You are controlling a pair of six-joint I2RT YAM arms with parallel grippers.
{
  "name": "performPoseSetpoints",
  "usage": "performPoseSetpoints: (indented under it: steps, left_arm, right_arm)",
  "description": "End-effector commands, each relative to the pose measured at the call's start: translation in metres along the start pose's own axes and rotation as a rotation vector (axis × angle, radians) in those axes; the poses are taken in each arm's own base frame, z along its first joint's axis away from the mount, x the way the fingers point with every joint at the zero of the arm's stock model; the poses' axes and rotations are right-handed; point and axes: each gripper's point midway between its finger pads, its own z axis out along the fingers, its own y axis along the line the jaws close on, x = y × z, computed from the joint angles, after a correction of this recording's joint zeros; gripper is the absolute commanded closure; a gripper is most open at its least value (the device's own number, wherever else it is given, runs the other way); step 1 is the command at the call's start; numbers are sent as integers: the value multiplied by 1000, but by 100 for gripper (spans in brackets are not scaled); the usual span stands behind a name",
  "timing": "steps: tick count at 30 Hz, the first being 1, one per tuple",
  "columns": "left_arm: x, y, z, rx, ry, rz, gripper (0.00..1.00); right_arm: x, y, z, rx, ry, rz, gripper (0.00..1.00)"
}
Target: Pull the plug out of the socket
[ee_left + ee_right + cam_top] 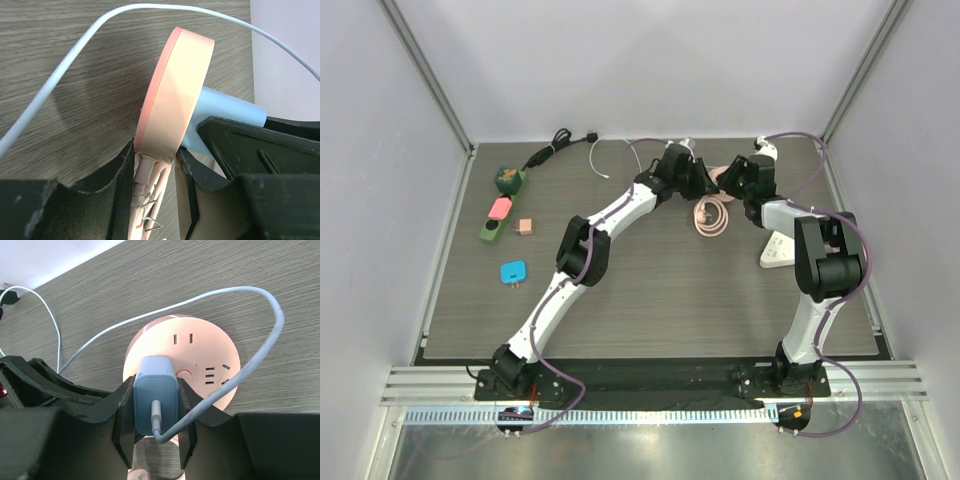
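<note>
Pinching round pink socket rim in left gripper, tipped on edge, far-centre table. Clamping blue plug sides between right gripper jaws; long axis pointing out of socket face toward right gripper. Prongs hidden.

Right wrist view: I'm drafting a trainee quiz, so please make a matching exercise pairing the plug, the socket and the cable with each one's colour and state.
Things:
1. plug
2. socket
3. cable

Colour and state:
A. pink, round, gripped at its edge by the left hand
B. white, looping above the table
C. light blue, clamped in the right hand

Pairs: 1-C, 2-A, 3-B
</note>
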Motion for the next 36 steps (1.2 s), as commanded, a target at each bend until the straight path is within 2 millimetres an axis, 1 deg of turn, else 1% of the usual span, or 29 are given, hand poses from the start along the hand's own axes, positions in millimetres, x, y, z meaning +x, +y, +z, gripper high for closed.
performPoseSetpoints:
  steps: [1, 2, 3, 4, 5, 7, 8, 9, 10, 11, 13, 14, 15, 17, 22, 23, 24, 26, 28, 29, 30, 31, 32, 33, 34, 35, 36]
  left_arm:
    - [-24, 73, 2, -210, -85, -51, 100]
    - [-25, 73, 2, -209, -87, -53, 100]
    - [-25, 72, 2, -205, -88, -57, 100]
    - [-24, 73, 3, -203, -88, -57, 100]
    - [-24, 73, 3, -204, -89, -58, 100]
    - [-25, 74, 3, -203, -87, -59, 100]
    - [-26, 76, 2, -209, -87, -62, 100]
    - [-27, 77, 2, -211, -89, -63, 100]
    - [-25, 78, 2, -213, -85, -64, 100]
    - [-28, 81, 1, -216, -89, -69, 100]
    - [-29, 81, 0, -210, -87, -79, 100]
    - [-32, 85, 0, -211, -88, -85, 100]
    - [-32, 85, -1, -209, -85, -86, 100]
    - [-36, 88, -3, -211, -90, -92, 100]
    - [-36, 91, -4, -208, -81, -97, 100]
    - [-36, 92, -4, -200, -80, -114, 100]
    - [-37, 91, -2, -185, -79, -122, 100]
    - [-37, 92, -2, -178, -77, -128, 100]
    - [-40, 92, -3, -180, -82, -126, 100]
    - [-39, 92, -3, -182, -81, -127, 100]
    - [-39, 93, -3, -182, -80, -130, 100]
    - [-38, 95, -3, -185, -75, -132, 100]
    - [-38, 96, -3, -185, -73, -135, 100]
    - [-38, 97, -3, -185, -72, -138, 100]
    - [-39, 100, -4, -194, -72, -143, 100]
    - [-38, 101, -3, -196, -72, -143, 100]
    - [-39, 102, -3, -197, -73, -143, 100]
  right_arm:
    - [-102, 63, -35, -190, -273, 68, 99]
    - [-105, 64, -37, -204, -277, 82, 99]
    - [-113, 72, -42, -256, -295, 117, 99]
    - [-114, 80, -46, -314, -284, 124, 99]
    - [-119, 81, -48, -319, -296, 133, 99]
    - [-121, 79, -50, -282, -287, 105, 99]
    - [-125, 73, -50, -235, -310, 94, 99]
    - [-118, 67, -50, -196, -297, 69, 99]
    - [-119, 62, -51, -163, -307, 24, 99]
    - [-119, 55, -50, -119, -316, -1, 99]
    - [-108, 56, -48, -137, -301, -84, 99]
    - [-103, 61, -49, -171, -289, -111, 99]
    - [-99, 61, -48, -161, -274, -122, 99]
    - [-99, 59, -46, -141, -269, -151, 99]
    - [-99, 62, -49, -146, -292, -190, 99]
    - [-93, 60, -48, -145, -286, -203, 99]
    - [-98, 56, -47, -125, -319, -207, 99]
    - [-92, 53, -43, -131, -329, -207, 99]
    - [-85, 49, -33, -129, -318, -186, 99]
    - [-91, 47, -30, -124, -325, -162, 99]
    - [-91, 41, -26, -119, -311, -116, 99]
    - [-85, 48, -24, -199, -268, -27, 99]
    - [-95, 39, -25, -215, -287, 35, 99]
    - [-96, 38, -24, -236, -276, 77, 99]
    - [-96, 36, -22, -252, -252, 157, 99]
    - [-97, 42, -22, -298, -212, 186, 99]
    - [-98, 40, -19, -309, -187, 223, 99]
